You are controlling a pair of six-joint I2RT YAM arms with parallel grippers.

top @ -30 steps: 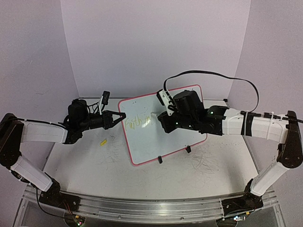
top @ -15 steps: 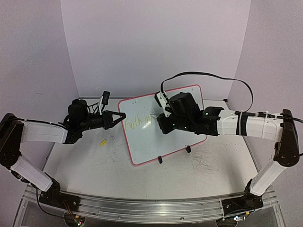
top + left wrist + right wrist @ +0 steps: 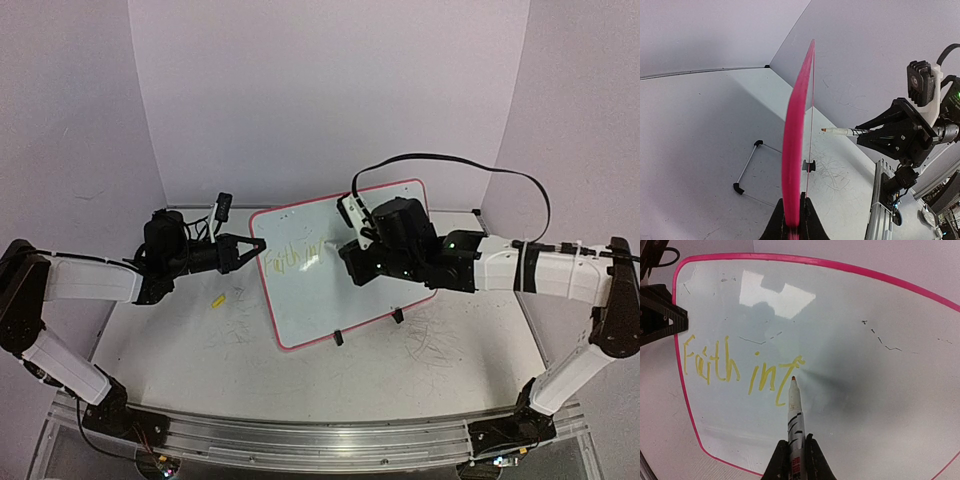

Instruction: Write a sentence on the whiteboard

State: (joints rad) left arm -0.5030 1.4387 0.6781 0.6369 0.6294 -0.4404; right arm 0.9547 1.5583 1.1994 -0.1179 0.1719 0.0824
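The whiteboard [image 3: 320,300], white with a pink rim, stands tilted at the table's middle. My left gripper [image 3: 258,251] is shut on its left edge; in the left wrist view the pink rim [image 3: 792,160] runs up from between the fingers [image 3: 793,212]. My right gripper [image 3: 796,452] is shut on a white marker [image 3: 795,412]. The marker's orange tip is at the board's face beside the last stroke. The sentence [image 3: 740,367] reads "Faith int" in yellow-green, also faintly visible from above [image 3: 292,257]. From the left wrist the marker [image 3: 840,131] points at the board from the right gripper [image 3: 900,135].
Two black clip feet [image 3: 338,338] [image 3: 397,316] prop the board's lower edge. A small yellow piece [image 3: 217,299] lies on the table left of the board. Grey scribbles [image 3: 440,345] mark the tabletop. A black cable [image 3: 450,160] loops over the right arm. Walls enclose the back and sides.
The right gripper with the marker shifted left and slightly down along the board, then came back to the right. The left arm and the board have not moved.
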